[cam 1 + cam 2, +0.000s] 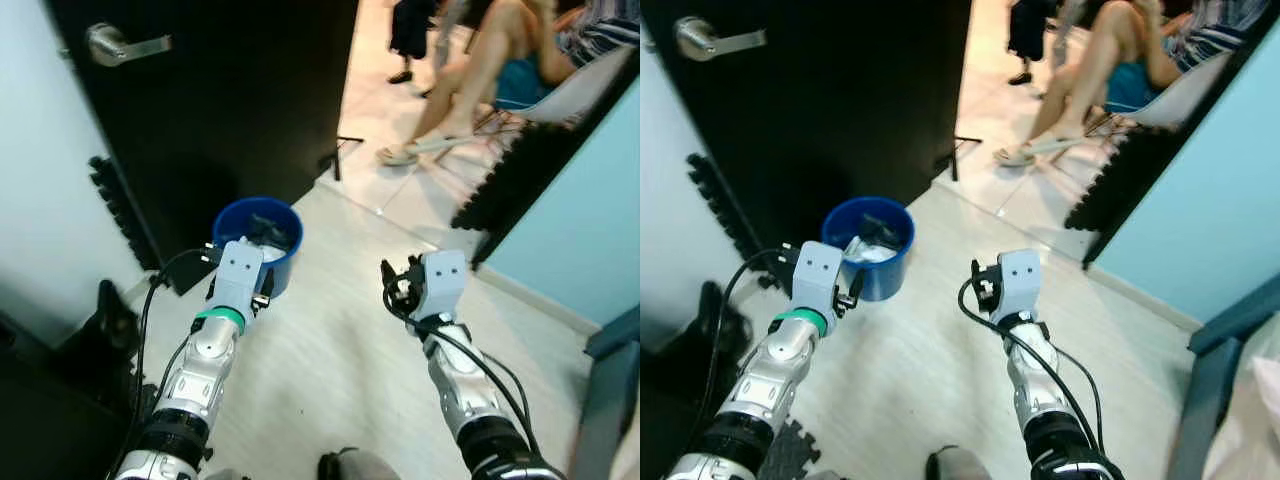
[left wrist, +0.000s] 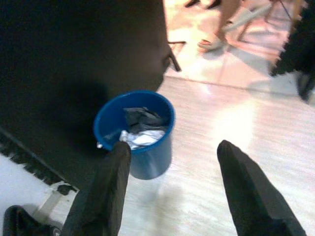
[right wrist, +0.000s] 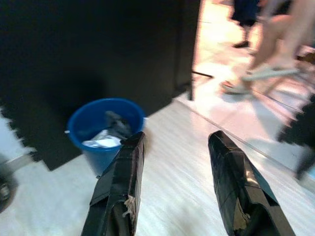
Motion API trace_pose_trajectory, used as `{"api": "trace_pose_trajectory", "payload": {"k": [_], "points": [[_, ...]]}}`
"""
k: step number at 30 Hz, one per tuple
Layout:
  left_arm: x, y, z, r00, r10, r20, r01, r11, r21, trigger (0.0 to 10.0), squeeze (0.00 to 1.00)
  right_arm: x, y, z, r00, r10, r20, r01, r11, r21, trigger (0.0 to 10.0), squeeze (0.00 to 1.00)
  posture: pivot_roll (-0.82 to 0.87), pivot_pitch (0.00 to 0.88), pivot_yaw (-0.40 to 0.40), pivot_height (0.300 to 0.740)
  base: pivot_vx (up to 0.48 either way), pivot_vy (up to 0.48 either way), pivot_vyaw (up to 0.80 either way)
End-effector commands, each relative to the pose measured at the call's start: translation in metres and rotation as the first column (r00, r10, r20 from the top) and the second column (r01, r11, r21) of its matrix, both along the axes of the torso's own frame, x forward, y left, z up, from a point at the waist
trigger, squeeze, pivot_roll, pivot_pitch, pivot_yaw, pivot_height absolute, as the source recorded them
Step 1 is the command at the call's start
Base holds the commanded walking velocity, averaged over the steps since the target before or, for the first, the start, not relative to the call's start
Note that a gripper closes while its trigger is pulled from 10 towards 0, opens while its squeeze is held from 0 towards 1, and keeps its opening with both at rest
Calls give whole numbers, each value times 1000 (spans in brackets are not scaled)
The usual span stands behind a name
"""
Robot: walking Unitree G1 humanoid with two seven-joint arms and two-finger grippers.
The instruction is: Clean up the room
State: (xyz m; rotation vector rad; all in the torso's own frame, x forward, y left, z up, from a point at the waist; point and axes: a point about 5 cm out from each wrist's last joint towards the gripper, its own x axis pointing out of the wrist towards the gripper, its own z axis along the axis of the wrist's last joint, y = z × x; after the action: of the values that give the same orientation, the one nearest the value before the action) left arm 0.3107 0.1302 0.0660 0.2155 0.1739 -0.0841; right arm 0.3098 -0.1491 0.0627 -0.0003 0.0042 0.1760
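Black door [image 1: 230, 110] stands open ahead of both grippers. Blue bucket [image 2: 140, 132], holding crumpled white and dark trash [image 2: 142, 128], sits just ahead of left gripper [image 2: 170, 162], fingers spread, empty. Right gripper [image 3: 174, 162] likewise spread, empty, bucket ahead to its left.

The blue bucket [image 2: 147, 157] looks like smooth plastic, with crumpled white paper [image 2: 142, 139] and dark cloth [image 2: 140, 118] inside. Beside it, the floor [image 1: 340, 360] is matt pale wood-grain; behind it, a black door [image 1: 220, 100] — matt — carries a brushed-metal handle [image 1: 125, 45].
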Motion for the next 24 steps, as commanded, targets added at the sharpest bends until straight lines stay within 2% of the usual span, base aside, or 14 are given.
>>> {"api": "trace_pose_trajectory", "payload": {"k": [1,24], "points": [[-1,-2,-5,999,-5,-32,5,1000,-3,10000,0,-1,-1,-2,1000,-5,-9,5,1000,4,10000,0,4,0,22,734,0,0,-775],[1,-4,0,999,-30,-15,30,1000,5,10000,0,-1,0,-3,1000,-17,-10,17,1000,22,10000,0,4,0,29,734,0,0,-773]]}}
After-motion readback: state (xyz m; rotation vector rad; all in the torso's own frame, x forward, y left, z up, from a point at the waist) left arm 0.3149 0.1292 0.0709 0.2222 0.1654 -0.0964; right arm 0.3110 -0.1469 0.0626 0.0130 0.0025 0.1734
